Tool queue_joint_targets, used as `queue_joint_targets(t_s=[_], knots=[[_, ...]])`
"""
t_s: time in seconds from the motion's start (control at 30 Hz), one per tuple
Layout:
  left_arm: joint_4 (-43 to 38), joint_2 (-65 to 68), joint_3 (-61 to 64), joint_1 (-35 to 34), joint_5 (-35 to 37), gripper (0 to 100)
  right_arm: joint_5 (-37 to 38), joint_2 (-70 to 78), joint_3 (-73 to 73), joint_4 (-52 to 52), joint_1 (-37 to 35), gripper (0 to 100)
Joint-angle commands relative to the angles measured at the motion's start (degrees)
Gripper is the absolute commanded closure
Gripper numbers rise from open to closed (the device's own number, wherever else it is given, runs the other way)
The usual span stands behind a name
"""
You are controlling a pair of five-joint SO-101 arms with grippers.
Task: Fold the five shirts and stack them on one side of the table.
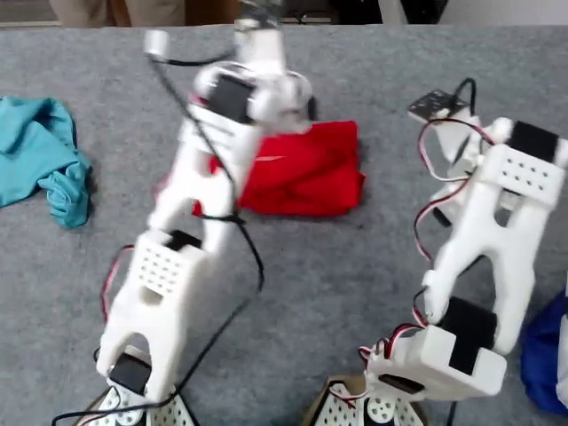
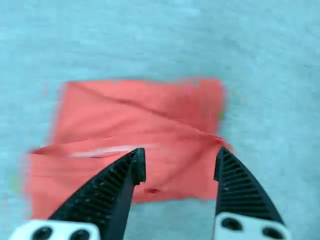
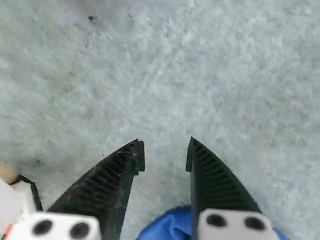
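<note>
A folded red shirt (image 1: 306, 169) lies flat on the grey table near its middle. My left arm stretches out over it, and my left gripper (image 2: 180, 160) hangs part open well above the red shirt (image 2: 140, 115), holding nothing. A crumpled teal shirt (image 1: 40, 155) lies at the table's left edge. A blue shirt (image 1: 543, 364) is bunched at the right edge beside my right arm. My right gripper (image 3: 165, 150) is part open over bare felt, with the blue shirt (image 3: 165, 227) showing behind its fingers.
The grey felt table (image 1: 355, 284) has free room in front of the red shirt and between the two arms. Both arm bases stand at the near edge, with cables trailing from them. A person stands beyond the far edge.
</note>
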Motion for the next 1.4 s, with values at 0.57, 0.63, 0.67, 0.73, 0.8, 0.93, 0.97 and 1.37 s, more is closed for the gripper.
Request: queue_joint_targets(t_s=[0.57,0.63,0.67,0.73,0.8,0.93,0.97,1.37], knots=[[0.26,-6.11,36.22,-17.85,-14.42,77,-20.48,-3.21,-11.03,7.12,-21.76,84.6],[-1.85,-6.11,36.04,-17.49,-14.07,77,-21.27,-3.65,-10.95,7.21,-21.41,84.6],[-3.08,-6.11,36.22,-17.41,-13.98,77,-21.27,-3.74,-10.95,7.30,-21.32,84.6],[-3.43,-6.20,36.31,-17.14,-13.27,77,-21.27,-3.74,-10.68,7.30,-21.32,84.6],[-1.76,-6.73,35.78,-17.05,-13.19,77,-21.27,-3.74,-9.98,7.30,-21.32,84.6],[0.79,-6.90,34.64,-17.23,-12.92,77,-21.10,-3.74,-8.40,7.03,-21.23,84.6],[1.05,-6.90,34.29,-17.23,-12.84,77,-21.10,-3.65,-8.04,6.86,-21.23,84.6],[1.05,-24.40,34.29,-10.55,-4.92,77,-21.27,6.02,-10.42,-7.47,-20.53,90.7]])
